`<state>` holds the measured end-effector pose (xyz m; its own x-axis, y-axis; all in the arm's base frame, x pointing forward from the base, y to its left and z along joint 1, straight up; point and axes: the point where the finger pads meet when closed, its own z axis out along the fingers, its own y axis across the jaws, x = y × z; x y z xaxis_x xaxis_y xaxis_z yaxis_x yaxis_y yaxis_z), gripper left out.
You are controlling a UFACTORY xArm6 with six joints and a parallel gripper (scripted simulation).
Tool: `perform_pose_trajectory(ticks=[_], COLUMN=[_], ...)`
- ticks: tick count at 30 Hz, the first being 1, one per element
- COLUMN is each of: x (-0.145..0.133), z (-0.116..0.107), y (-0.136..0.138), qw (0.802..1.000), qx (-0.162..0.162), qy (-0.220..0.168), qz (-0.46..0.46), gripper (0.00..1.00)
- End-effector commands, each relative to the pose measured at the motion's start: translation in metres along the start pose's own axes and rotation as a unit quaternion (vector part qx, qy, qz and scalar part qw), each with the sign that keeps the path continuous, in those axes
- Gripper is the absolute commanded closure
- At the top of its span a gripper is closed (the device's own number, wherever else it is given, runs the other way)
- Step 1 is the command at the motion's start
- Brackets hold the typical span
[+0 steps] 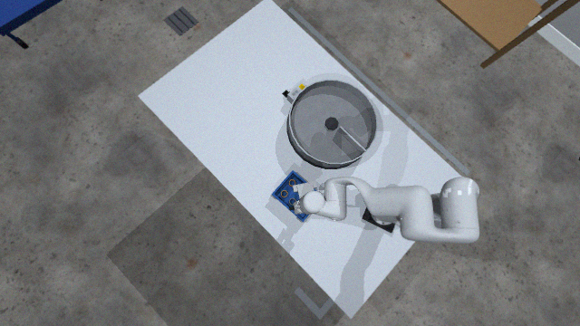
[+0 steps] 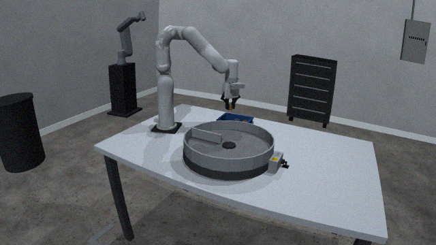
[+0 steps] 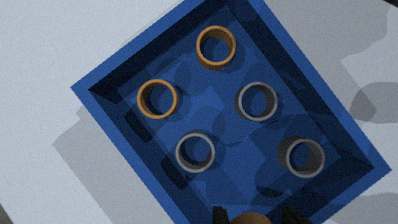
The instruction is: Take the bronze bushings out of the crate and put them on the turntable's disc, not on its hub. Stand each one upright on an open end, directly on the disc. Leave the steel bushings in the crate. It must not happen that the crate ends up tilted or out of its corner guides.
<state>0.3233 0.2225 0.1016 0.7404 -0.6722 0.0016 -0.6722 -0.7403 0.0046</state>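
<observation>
My gripper (image 2: 230,104) is shut on a bronze bushing (image 3: 251,219) and holds it in the air above the blue crate (image 3: 227,117); the bushing shows as an orange spot between the fingers in the exterior view (image 2: 230,106). Inside the crate stand two bronze bushings (image 3: 216,47) (image 3: 157,98) and three steel bushings (image 3: 256,101) (image 3: 195,152) (image 3: 302,157), all upright. The turntable (image 2: 228,148) has a grey disc (image 1: 332,123) with a raised rim, a dark hub (image 2: 229,145) at its centre and a radial vane (image 2: 206,135). The crate (image 1: 293,195) lies beside the turntable.
A small control box (image 2: 276,160) with a yellow label sits against the turntable's rim. My arm's base (image 2: 166,127) stands on the table's far left. A black drawer cabinet (image 2: 312,88), a black barrel (image 2: 18,132) and another arm on a pedestal (image 2: 123,85) stand off the table.
</observation>
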Motion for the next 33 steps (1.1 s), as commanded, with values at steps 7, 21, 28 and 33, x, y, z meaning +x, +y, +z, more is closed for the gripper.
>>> perform_pose_trajectory(ticks=[7,21,28,33], x=[0.0,0.0,0.0,0.0], z=[-0.031,-0.045,-0.045,-0.045], y=[-0.001,-0.001,-0.001,-0.001], qw=[1.0,1.0,1.0,1.0], qx=[0.001,0.001,0.001,0.001], qy=[0.0,0.0,0.0,0.0], qz=[0.0,0.0,0.0,0.0], gripper=[1.0,1.0,1.0,1.0])
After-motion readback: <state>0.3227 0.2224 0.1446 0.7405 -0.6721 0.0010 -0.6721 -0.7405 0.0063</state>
